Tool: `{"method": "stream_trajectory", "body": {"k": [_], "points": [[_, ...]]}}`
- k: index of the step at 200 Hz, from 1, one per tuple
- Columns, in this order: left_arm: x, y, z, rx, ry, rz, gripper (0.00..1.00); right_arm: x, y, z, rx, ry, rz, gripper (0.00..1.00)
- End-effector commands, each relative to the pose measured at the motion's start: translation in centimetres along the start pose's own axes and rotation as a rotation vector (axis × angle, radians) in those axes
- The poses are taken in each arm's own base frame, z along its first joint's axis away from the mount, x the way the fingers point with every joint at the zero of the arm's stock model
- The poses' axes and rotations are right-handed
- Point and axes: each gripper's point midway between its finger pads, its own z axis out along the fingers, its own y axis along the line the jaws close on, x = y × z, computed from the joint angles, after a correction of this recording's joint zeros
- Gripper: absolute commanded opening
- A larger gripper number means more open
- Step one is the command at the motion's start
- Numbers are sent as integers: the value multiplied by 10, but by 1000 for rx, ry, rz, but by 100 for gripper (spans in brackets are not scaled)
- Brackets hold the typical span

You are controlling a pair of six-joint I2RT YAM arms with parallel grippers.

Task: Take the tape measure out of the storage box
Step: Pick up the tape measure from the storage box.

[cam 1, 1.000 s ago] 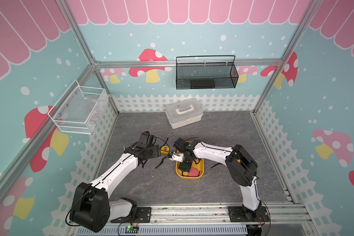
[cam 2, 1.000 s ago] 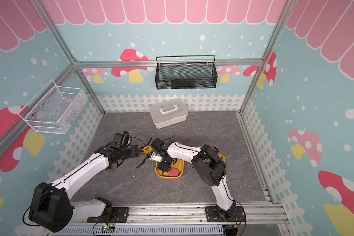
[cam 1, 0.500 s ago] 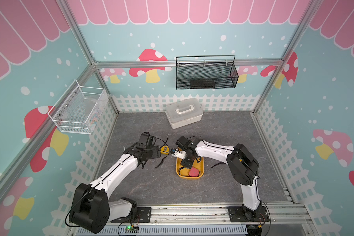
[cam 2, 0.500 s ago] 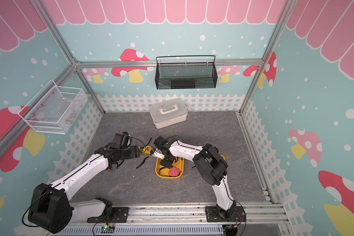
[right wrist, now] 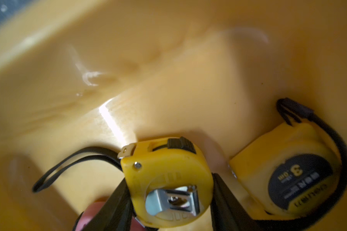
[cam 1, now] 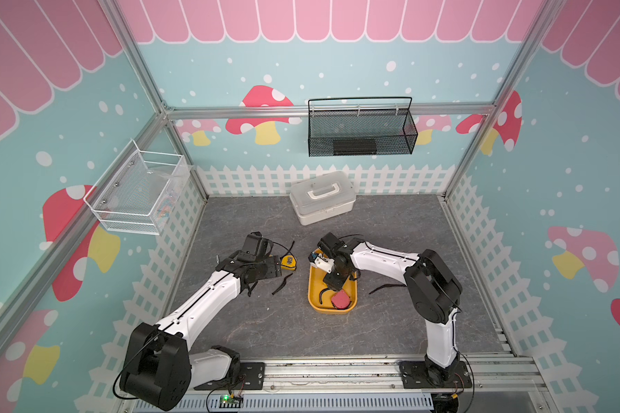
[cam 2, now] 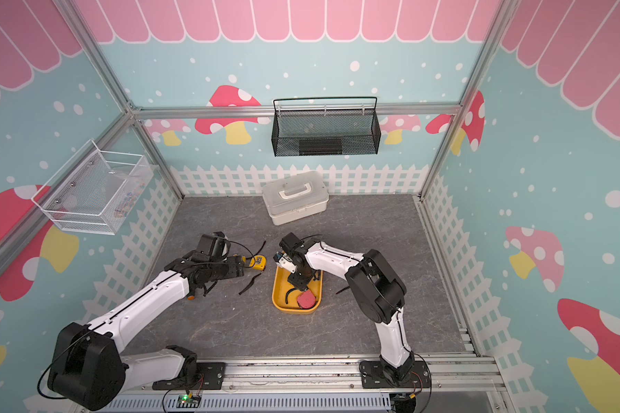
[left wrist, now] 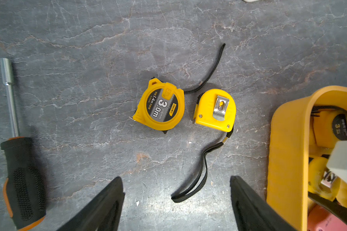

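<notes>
1. Right gripper (right wrist: 168, 200): black fingers (right wrist: 116, 204) closed on the two sides of the tape measure (right wrist: 166, 170).
2. Tape measure: yellow, metal belt clip facing the wrist camera, black strap trailing. It is inside the storage box (right wrist: 168, 70); whether it rests on the floor cannot be told.
3. Second tape measure (right wrist: 288, 176): yellow, dark label, just beside the held one in the box.
4. Pink-red object (cam 1: 340, 299): at the near end of the box.
5. Left gripper (left wrist: 175, 208): fingers (left wrist: 100, 206) spread apart, holding nothing, above the table (left wrist: 88, 50).
6. Face-up tape measure (left wrist: 159, 105) and clip-up tape measure (left wrist: 214, 109): side by side on the table, outside the box.
7. Screwdriver (left wrist: 18, 160): on the table, well apart from them.
</notes>
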Motion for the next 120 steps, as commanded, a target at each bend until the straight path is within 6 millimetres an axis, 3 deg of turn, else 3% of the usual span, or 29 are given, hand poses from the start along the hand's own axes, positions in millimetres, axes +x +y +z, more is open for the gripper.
{"method": "stream_trajectory", "body": {"k": [1,67,120], "points": [[-1,3,-4,3,-20,-13,84,-10,-5,-34,-3,-87,39,54],[0,2,-3,7,-12,-13,84,-15,-28,-90,39,-185,87,54],[1,1,-1,8,-6,-9,85,16,-71,-122,113,-202,200,54]]}}
